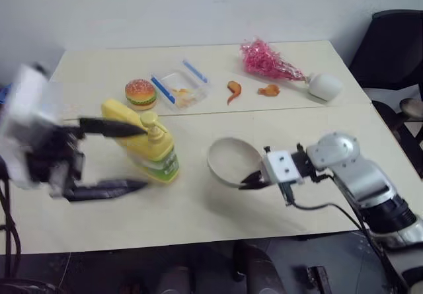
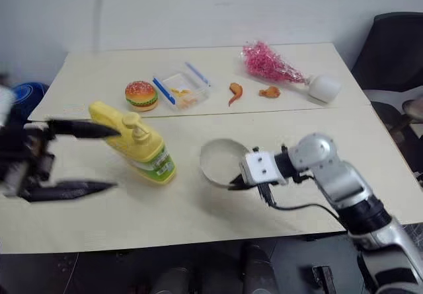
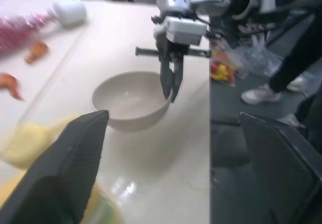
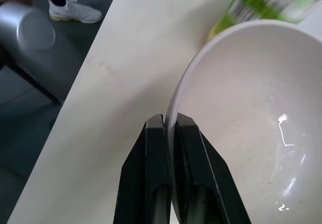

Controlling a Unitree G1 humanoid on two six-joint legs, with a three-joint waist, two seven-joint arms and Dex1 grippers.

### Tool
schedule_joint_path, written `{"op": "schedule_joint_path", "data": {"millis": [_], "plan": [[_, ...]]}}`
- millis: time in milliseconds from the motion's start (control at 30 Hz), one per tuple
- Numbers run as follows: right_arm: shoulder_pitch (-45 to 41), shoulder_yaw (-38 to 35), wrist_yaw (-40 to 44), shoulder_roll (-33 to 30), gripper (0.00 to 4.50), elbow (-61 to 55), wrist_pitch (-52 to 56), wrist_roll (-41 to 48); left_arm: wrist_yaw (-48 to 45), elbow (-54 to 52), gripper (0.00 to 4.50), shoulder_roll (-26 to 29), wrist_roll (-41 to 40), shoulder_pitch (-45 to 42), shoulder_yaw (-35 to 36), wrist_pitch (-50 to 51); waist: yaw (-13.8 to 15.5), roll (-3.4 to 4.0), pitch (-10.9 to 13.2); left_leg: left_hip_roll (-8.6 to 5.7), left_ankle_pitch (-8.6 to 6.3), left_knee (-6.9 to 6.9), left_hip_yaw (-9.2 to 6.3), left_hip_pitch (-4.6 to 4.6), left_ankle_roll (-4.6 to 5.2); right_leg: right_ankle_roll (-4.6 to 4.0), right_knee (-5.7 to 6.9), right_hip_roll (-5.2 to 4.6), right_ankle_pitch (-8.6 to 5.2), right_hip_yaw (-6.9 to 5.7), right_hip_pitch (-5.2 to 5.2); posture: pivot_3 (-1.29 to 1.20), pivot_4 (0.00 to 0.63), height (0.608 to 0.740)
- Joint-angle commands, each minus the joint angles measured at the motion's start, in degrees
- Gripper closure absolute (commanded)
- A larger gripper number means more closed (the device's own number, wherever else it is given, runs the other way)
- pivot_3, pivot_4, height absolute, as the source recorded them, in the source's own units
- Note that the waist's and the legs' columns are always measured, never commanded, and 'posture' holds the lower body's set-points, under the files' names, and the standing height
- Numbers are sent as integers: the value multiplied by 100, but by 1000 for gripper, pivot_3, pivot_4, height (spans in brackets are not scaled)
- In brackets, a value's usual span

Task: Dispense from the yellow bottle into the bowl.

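The left gripper point(image 1: 135, 156) and its arm are smeared by motion blur, so the edges of its fingers point(image 1: 109, 127) are not sharp. One finger crosses in front of the yellow bottle point(image 1: 151, 150) and hides part of its handle. In the right wrist view the bottle's label is blurred and cannot be read. The bowl point(image 4: 251, 113) is cut off there by the picture's edge. What lies inside the clear box point(image 1: 180, 89) is too small to tell.

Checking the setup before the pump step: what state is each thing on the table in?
Yellow plastic pump bottle: upright, unheld.
Grey-beige round bowl: tilted, rim pinched.
Right pincer: shut on the bowl's rim.
Left pincer: open, near the bottle.
Clear box with blue clips: lidless.
White cup: on its side.
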Motion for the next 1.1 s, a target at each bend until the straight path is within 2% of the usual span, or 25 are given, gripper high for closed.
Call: {"op": "schedule_joint_path", "data": {"millis": [33,100,333,600,833,1100], "plan": [[-448,108,152,128,4500,-227,399,126,-495,719,1563,384,693,-238,-314,-418,3,-4,-2,0,2,0,2,1,-3,0,3,1,0,2,-21,0,150,740],[-748,244,234,244,4500,-188,347,12,-932,1041,2243,553,1377,-233,-697,-971,-11,-3,-2,-2,2,-7,10,-6,-4,-1,4,2,0,2,-35,0,150,740],[-1431,502,541,614,4500,248,-76,-132,-1322,1671,4480,278,2168,-1439,-2094,-1619,-24,-29,-5,-5,1,-5,20,-20,-2,1,-2,5,1,7,-44,0,150,740],[-1990,593,1099,625,4500,674,-693,-157,-1337,2013,4480,-519,2831,-2570,-2917,-1722,-74,-32,-4,-4,1,0,22,-19,-2,4,2,5,2,8,-45,0,150,740],[-2304,978,1106,361,4500,727,-881,122,-1494,1967,4480,-827,3071,-2694,-3012,-1689,-138,-35,-3,-2,2,4,23,-18,-2,5,7,4,3,10,-45,0,150,740],[-2702,1764,1106,-360,4500,615,-1510,902,-1727,2035,4480,-918,3388,-2604,-3043,-1886,-114,-37,-2,-2,1,9,22,-18,-2,5,8,2,3,10,-46,0,150,740]]}}
